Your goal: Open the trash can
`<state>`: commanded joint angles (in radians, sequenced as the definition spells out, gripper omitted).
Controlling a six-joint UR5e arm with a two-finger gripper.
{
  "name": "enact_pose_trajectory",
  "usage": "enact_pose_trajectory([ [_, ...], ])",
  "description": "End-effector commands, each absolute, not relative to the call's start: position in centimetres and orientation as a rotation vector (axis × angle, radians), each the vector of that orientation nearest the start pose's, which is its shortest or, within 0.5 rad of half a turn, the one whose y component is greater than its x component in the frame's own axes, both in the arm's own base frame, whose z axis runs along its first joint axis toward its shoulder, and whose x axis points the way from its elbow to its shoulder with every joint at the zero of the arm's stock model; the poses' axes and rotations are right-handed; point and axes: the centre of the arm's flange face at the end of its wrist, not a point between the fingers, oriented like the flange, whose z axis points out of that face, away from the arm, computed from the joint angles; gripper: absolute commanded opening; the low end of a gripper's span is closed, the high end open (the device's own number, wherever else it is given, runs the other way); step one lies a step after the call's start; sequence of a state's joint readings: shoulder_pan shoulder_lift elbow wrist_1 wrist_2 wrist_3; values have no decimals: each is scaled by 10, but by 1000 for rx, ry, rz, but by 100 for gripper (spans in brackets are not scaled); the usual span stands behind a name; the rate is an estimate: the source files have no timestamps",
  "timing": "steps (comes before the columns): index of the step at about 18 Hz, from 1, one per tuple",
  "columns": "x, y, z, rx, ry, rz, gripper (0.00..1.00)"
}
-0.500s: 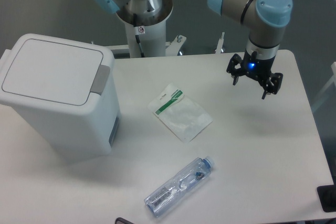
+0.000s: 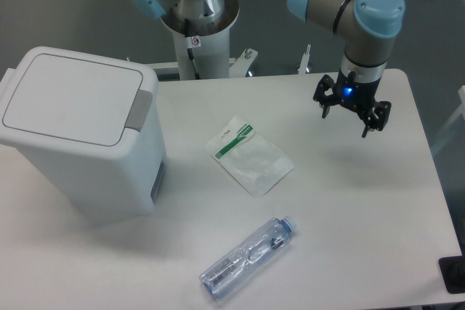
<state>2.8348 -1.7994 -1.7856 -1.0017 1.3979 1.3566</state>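
The trash can (image 2: 80,136) is a large white boxy bin at the left of the table. Its rounded-rectangle lid (image 2: 69,98) lies shut, with a grey push tab (image 2: 140,109) on its right rim. My gripper (image 2: 348,117) hangs open and empty above the right back part of the table, far to the right of the can. A blue light glows on its body.
A white plastic pouch with green print (image 2: 248,155) lies mid-table. A clear plastic bottle (image 2: 248,258) lies on its side near the front edge. The arm's base column (image 2: 197,30) stands behind the table. A dark object (image 2: 453,274) sits at the right front corner.
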Motion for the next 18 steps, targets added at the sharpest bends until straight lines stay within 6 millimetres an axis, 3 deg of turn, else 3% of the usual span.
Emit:
enact_pose_trajectory([
  [2,-485,320,328,-2919,-81,89,100],
  [3,-477,333,338,-2911,-158,99,100],
  [6,-445,377,352,-2889,-95,107,100],
  [9,-398,426,358,-2882,-87,76,100],
  [12,-387,443,406,-2784,-376,68,100],
  [14,-371,470,435,-2699,-372,11,100],
  [18,-364,486,468,-2594,-485,-142,100],
])
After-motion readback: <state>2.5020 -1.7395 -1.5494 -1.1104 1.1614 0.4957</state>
